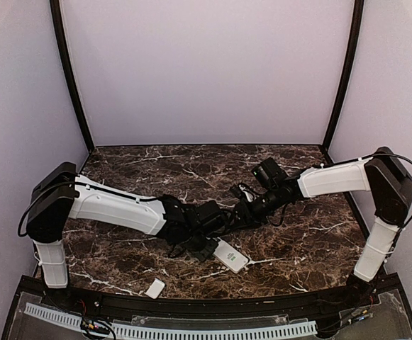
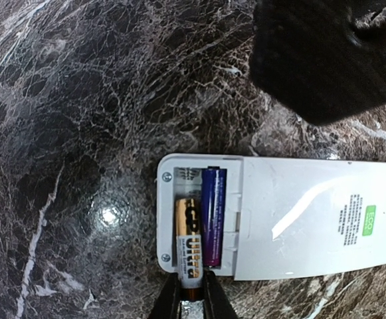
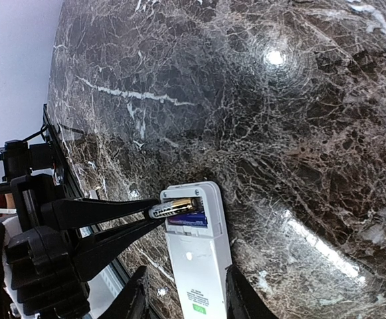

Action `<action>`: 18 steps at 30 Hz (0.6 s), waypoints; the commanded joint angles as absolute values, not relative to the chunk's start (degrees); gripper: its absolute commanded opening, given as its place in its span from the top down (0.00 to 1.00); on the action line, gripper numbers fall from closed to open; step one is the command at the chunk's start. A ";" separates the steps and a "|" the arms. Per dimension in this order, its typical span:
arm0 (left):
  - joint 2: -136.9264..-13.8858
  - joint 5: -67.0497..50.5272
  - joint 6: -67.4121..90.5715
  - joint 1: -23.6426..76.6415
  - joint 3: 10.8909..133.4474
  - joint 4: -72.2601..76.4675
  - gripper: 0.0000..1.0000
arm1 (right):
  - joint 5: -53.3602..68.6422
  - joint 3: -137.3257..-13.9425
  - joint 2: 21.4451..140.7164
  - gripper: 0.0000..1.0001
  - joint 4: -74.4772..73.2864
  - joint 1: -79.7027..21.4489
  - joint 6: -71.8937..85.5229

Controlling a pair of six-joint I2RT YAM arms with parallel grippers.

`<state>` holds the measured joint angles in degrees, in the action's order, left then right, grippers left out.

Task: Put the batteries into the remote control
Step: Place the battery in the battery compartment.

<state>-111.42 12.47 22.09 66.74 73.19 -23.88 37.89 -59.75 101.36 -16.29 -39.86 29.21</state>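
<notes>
While the gold-and-black battery lies only partly in its slot, the step in hand is judged to be seating it.

Left gripper: closed narrow on that cell's outer end, which overhangs the edge of the remote control.

Right gripper: fingers part open, near the remote control at its far end. They do not touch the casing.

Advice: push the cell lengthwise toward the inner contact, press it flat beside its neighbour, and release only once it sits level. The right gripper would do well to brace the casing against sliding on the smooth marble table.

Item, remote control: white, rectangular, lying back-up near the table's front centre, between the two wrists. It has a green label toward one end and an open battery bay at the other, with two screws on the bay's rim.

Item, blue battery: seated in the bay, touching the gold-and-black one.

Item, cover plate: small, white, apart from the remote, near the front edge.
</notes>
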 commanded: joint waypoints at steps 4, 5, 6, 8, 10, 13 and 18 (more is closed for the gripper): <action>-112.66 11.24 19.49 66.21 73.69 -21.84 0.87 | 37.79 -59.23 100.95 0.63 -15.16 -39.79 29.23; -112.67 11.24 19.33 65.97 73.67 -21.63 0.87 | 37.86 -59.24 100.89 0.63 -15.20 -39.81 29.14; -112.72 11.09 19.20 65.86 73.68 -21.63 0.87 | 37.88 -59.17 100.83 0.63 -15.20 -39.81 29.10; -112.68 11.02 18.71 65.57 73.70 -21.54 0.87 | 37.97 -59.22 100.89 0.63 -15.25 -39.81 29.01; -112.74 11.10 18.01 65.42 73.67 -21.46 0.87 | 38.05 -59.29 100.83 0.63 -15.29 -39.79 29.00; -112.68 10.93 16.71 65.39 73.46 -21.31 0.85 | 38.14 -59.37 100.88 0.63 -15.35 -39.80 28.93; -112.61 10.68 15.29 65.39 73.49 -21.15 0.81 | 38.23 -59.45 100.74 0.63 -15.72 -39.77 28.80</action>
